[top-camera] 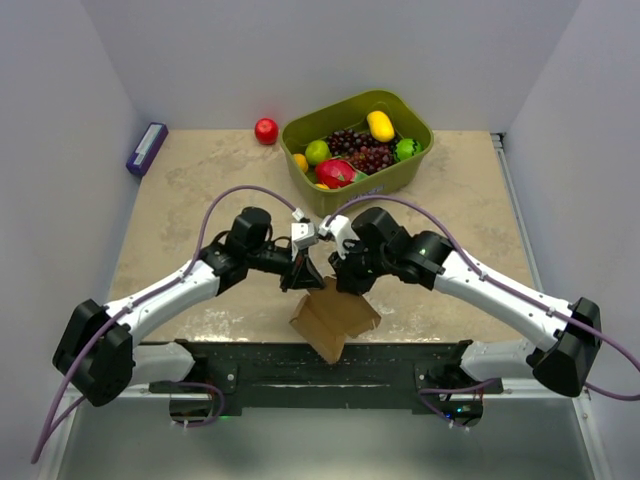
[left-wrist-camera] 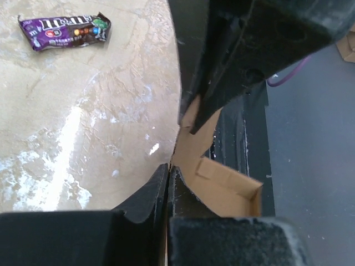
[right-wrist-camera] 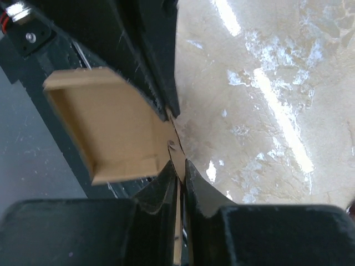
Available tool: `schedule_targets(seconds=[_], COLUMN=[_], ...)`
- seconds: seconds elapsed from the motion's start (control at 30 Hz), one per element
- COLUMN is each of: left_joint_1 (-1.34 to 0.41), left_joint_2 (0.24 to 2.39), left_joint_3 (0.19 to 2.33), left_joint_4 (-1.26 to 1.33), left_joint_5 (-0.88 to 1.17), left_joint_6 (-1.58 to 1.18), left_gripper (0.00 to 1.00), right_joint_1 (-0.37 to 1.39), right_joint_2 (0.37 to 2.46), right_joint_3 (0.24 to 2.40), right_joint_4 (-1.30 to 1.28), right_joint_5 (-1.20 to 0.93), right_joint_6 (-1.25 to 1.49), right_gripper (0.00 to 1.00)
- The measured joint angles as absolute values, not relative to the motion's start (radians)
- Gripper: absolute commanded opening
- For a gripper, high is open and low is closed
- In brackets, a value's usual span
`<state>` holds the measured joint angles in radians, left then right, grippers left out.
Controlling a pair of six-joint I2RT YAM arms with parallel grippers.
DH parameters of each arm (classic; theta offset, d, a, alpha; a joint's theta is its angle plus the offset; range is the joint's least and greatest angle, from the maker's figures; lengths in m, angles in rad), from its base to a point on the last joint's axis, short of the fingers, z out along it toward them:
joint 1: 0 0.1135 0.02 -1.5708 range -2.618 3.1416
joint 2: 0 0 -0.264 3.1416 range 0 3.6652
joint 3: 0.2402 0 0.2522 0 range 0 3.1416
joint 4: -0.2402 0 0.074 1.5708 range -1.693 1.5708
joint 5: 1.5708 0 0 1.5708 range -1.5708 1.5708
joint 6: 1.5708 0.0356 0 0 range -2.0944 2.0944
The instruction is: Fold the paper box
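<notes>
Mid-fold, lower centre: brown thin-cardboard paper box (top-camera: 335, 318) clamped by left gripper (left-wrist-camera: 168, 185) and right gripper (right-wrist-camera: 178, 173). Next: tuck flaps squarely.

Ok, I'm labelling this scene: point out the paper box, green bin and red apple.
paper box (top-camera: 335, 318), top view, its brown middle panel.
green bin (top-camera: 400, 175), top view, its near wall.
red apple (top-camera: 266, 131), top view, its middle.
</notes>
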<state>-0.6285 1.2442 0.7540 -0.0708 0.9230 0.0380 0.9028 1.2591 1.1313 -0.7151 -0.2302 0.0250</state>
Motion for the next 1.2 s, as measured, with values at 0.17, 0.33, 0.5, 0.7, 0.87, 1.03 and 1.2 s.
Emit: schedule_targets(seconds=[0.17,0.33,0.5,0.7,0.87,1.03,1.2], left_joint_1=[-0.658,-0.661,-0.633,-0.609,-0.609,-0.61,-0.617], left_joint_2=[1.221,1.215,1.215,1.161,1.061,1.053,1.072], left_joint_3=[0.721,0.721,0.721,0.675,0.519,0.384,0.276], left_joint_4=[-0.053,-0.042,-0.036,0.068,0.296,0.547,0.762], left_joint_5=[0.82,0.682,0.575,0.387,0.251,0.189,0.17], left_joint_6=[0.019,-0.006,-0.049,-0.205,-0.327,-0.319,-0.264], left_gripper=[0.0,0.0,0.0,0.0,0.0,0.0,0.0], right_joint_1=[0.889,0.823,0.683,0.531,0.453,0.427,0.426], right_joint_2=[1.258,1.205,1.083,1.094,1.237,1.356,1.446], right_joint_3=[1.131,1.123,1.093,1.059,1.023,1.016,1.015], right_joint_4=[-0.678,-0.628,-0.58,-0.563,-0.584,-0.604,-0.608], right_joint_5=[-0.201,-0.135,-0.036,0.045,0.085,0.123,0.154], right_joint_6=[0.047,0.086,0.148,0.224,0.257,0.265,0.262], right_gripper=[0.51,0.74,0.81,0.82,0.82,0.8,0.79])
